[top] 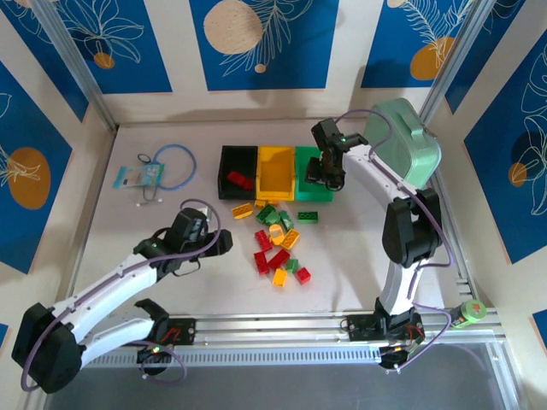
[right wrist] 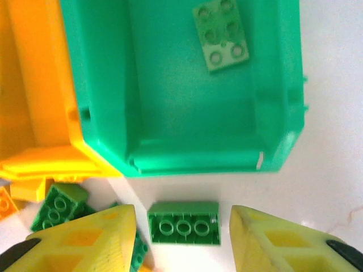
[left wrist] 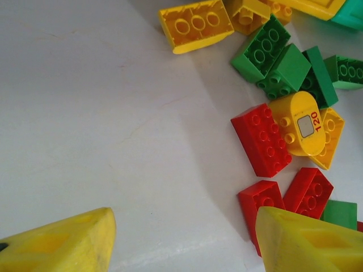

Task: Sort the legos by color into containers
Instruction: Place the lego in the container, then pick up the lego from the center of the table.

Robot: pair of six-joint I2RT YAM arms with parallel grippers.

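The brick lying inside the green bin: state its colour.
The brick is pale green; right wrist view shows it best.

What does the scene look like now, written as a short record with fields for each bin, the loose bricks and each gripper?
black bin: two red bricks
yellow bin: empty
green bin: one green brick
loose bricks: red, yellow, green, on table before bins
left gripper: open, empty, near loose bricks
right gripper: open, empty, by green bin
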